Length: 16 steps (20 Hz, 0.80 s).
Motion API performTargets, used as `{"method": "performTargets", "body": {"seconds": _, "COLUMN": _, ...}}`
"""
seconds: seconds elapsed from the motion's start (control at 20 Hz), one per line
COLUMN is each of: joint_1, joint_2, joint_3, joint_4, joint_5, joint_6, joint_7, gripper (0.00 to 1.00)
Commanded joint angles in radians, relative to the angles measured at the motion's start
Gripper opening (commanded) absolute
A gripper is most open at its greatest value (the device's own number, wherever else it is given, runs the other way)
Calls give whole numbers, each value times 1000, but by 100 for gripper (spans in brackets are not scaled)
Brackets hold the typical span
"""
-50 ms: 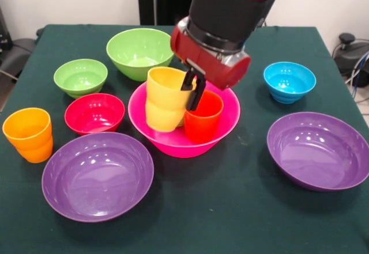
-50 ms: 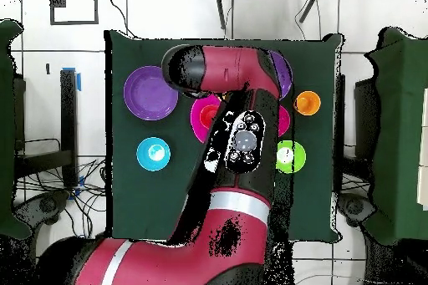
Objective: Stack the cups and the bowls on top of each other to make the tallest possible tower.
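The large hot-pink bowl [image 1: 173, 141] [image 2: 201, 119] sits mid-table. Over it I hold a yellow-orange cup [image 1: 164, 101], tilted slightly, and in the bowl stands a red-orange cup [image 1: 203, 118] just to the right. My gripper [image 1: 193, 91] comes down between the two cups. Its black fingers [image 1: 188, 81] pinch the right-hand rim of the yellow-orange cup. An orange cup [image 1: 27, 134] [image 2: 308, 103] stands alone at the left edge in the front view. In the overhead view the arm hides the gripper and most of the yellow-orange cup.
Around the pink bowl lie two purple bowls [image 1: 98, 176] [image 1: 320, 150], a red bowl [image 1: 94, 113], a small light-green bowl [image 1: 81, 76], a medium light-green bowl [image 1: 140, 52] and a blue bowl [image 1: 290, 81] [image 2: 154, 154]. All rest on the dark green cloth [image 1: 230, 208].
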Motion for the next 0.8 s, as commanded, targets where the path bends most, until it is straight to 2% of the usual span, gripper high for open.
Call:
{"method": "performTargets", "body": {"seconds": 0.05, "joint_1": -47, "joint_2": 61, "joint_3": 158, "joint_4": -41, "joint_5": -46, "joint_6": 62, "joint_7": -229, "gripper": 0}}
{"method": "performTargets", "body": {"seconds": 0.35, "joint_1": -52, "joint_2": 60, "joint_3": 154, "joint_4": -42, "joint_5": -59, "joint_6": 116, "joint_7": -245, "gripper": 0}}
{"method": "performTargets", "body": {"seconds": 0.8, "joint_1": -86, "joint_2": 55, "joint_3": 206, "joint_4": 1, "joint_5": -43, "joint_6": 163, "joint_7": -283, "gripper": 0}}
